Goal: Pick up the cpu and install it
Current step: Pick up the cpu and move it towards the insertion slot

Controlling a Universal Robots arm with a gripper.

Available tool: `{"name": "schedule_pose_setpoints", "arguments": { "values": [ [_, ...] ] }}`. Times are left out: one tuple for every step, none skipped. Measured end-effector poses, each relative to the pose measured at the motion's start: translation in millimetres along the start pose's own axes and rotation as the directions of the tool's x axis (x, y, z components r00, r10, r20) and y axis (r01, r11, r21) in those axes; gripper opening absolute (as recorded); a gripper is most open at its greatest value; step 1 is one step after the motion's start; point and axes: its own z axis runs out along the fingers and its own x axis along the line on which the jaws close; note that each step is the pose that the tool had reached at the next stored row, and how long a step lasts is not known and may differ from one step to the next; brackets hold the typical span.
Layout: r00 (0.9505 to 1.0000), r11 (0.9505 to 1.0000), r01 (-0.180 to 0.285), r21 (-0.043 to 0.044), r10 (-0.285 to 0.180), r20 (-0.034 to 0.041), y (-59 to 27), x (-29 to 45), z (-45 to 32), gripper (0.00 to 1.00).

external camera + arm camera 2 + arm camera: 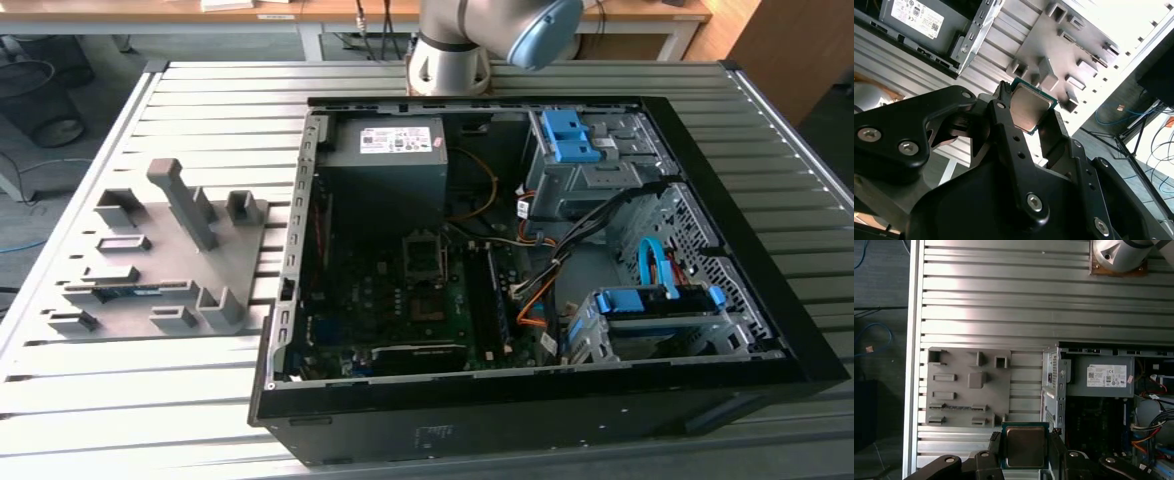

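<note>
The cpu (1025,446) is in the tool (1029,111), not on the surface and not in the machine. Silvery metal face toward both wrist cameras, green edge showing round it. Black fingers (1004,117) clamp it on two opposite sides, jaws narrowed to the chip's width. It sits square between them with no tilt that I can see.

In the first wrist view the chip is held up off the slatted metal surface (1004,300). It lines up with the gap between the grey fixture plate (959,390) and the near wall of the open computer case (1051,385). It touches neither one. The plate's pockets that I can see hold nothing like a chip.

In the exterior view the plate (174,260) lies flat on the surface at that view's left. The case (534,400) lies on its side just beside it, lid off and inside exposed. The grey power supply (387,150) sits at the far end of the case, the motherboard (387,300) below it. Drive cages with blue clips (654,300) are toward that view's right. The socket area (422,262) is mid-board. I cannot tell from here whether its cover is open, but I make out no silvery chip face in it. The arm's base (447,60) is bolted to the surface behind the case.

Progress, as I judge it: the pick is done and the grasp looks secure. The install is not done, since the chip is outside the case walls and apart from the board. Roughly half way.
</note>
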Motion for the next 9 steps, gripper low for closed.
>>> {"name": "schedule_pose_setpoints", "arguments": {
  "values": [
    [1.0, 1.0, 0.0, 0.0, 0.0, 0.0, -0.1, -2.7, 0.3, 0.47],
    [1.0, 1.0, 0.0, 0.0001, 0.0, 0.0, -0.2, -5.3, 0.5, 0.47],
    [1.0, 1.0, 0.0, 0.0001, 0.0, 0.0, -0.3, -7.9, 0.8, 0.47],
    [1.0, 1.0, 0.0, 0.0001, 0.0, 0.0, -0.3, -10.3, 1.1, 0.47],
    [1.0, 1.0, 0.0, 0.0001, 0.0, -0.0001, -0.4, -12.7, 1.3, 0.47],
    [1.0, 1.0, 0.0, 0.0001, 0.0, -0.0001, -0.5, -15.6, 1.5, 0.47],
    [1.0, 1.0, 0.0, 0.0, 0.0, 0.0, -0.6, -18.2, 1.8, 0.47],
    [1.0, 1.0, 0.0, 0.0, 0.0, 0.0, -0.6, -20.9, 2.1, 0.47],
    [1.0, 1.0, 0.0, 0.0001, 0.0, 0.0, -0.7, -23.5, 2.3, 0.47]
  ]
}}
